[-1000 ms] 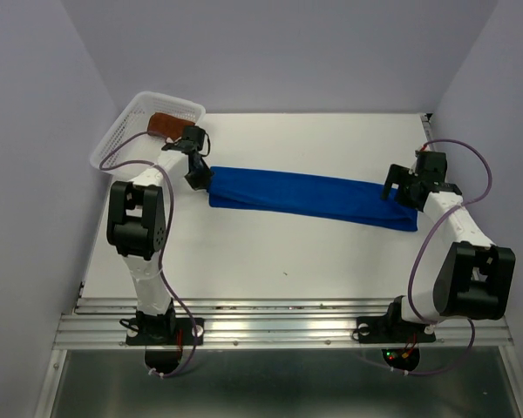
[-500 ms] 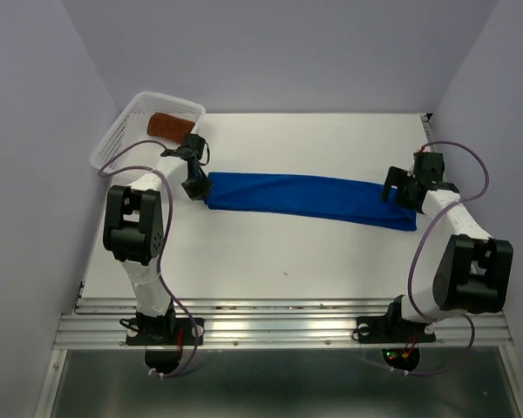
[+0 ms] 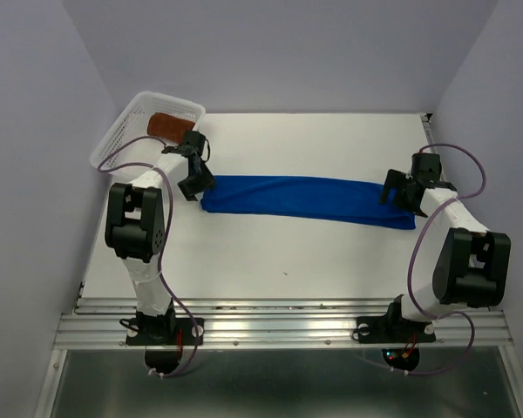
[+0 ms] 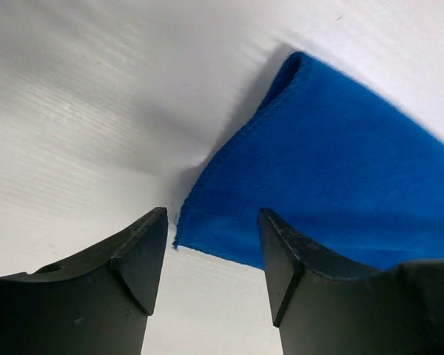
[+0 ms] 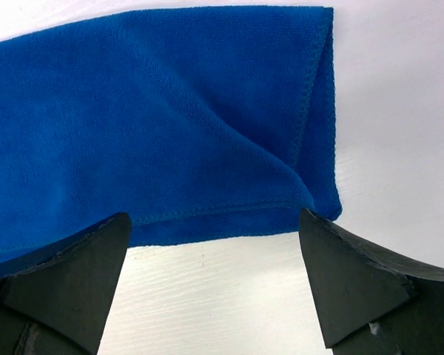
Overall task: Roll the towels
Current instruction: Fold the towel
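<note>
Looking at the left gripper (image 4: pixel 211 222) here, jaws apart, pinching nothing. Spotting a stitched corner of the blue towel (image 4: pixel 333 177) just past the tips, flat on the white table (image 4: pixel 81 111), spreading off right.

The long towel (image 3: pixel 305 198) lies across the middle of the desk (image 3: pixel 314 261), running left to right, its right end slightly nearer the arms than its left. The left claw (image 3: pixel 194 185) is at the towel's left end, with the towel's corner just ahead of its 2 fingers. The right claw (image 3: pixel 397 196) is over the right end, which lies between its 2 fingers. The basket (image 3: pixel 112 141) stands at the desk's far left corner, behind the left claw, and the small towel (image 3: pixel 166 124) lies inside it
</note>
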You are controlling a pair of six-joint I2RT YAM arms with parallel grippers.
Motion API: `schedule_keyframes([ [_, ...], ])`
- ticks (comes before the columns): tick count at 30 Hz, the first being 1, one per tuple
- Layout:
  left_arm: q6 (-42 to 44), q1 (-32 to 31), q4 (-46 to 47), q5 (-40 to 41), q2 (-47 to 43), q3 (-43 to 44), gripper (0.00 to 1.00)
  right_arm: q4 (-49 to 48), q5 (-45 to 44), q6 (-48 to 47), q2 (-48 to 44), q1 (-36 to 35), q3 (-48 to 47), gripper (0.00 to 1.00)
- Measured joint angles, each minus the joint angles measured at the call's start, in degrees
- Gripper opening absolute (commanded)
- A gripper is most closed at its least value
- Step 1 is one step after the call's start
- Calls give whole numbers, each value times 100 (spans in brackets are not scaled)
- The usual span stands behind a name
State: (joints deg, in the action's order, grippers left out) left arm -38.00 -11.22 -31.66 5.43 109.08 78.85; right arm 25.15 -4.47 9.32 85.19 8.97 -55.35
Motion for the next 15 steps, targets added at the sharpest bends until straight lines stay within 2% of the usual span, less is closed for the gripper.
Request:
schedule_keyframes([
  [1, 4, -7, 2, 0, -2, 83, 73, 0, 7, 4, 2, 0, 0, 100],
  [2, 17, -31, -9, 9, -7, 195, 96, 0, 31, 31, 2, 2, -4, 100],
  [3, 7, -55, -20, 4, -7, 282, 99, -2, 46, 59, 2, 2, -7, 100],
  [10, 103, -385, 7, -201, 59, 1075, 99, -90, 343, 304, 72, 2, -55, 100],
  [15, 160, -501, 317, -623, 514, 1362, 99, -326, 514, 435, 457, 0, -94, 100],
])
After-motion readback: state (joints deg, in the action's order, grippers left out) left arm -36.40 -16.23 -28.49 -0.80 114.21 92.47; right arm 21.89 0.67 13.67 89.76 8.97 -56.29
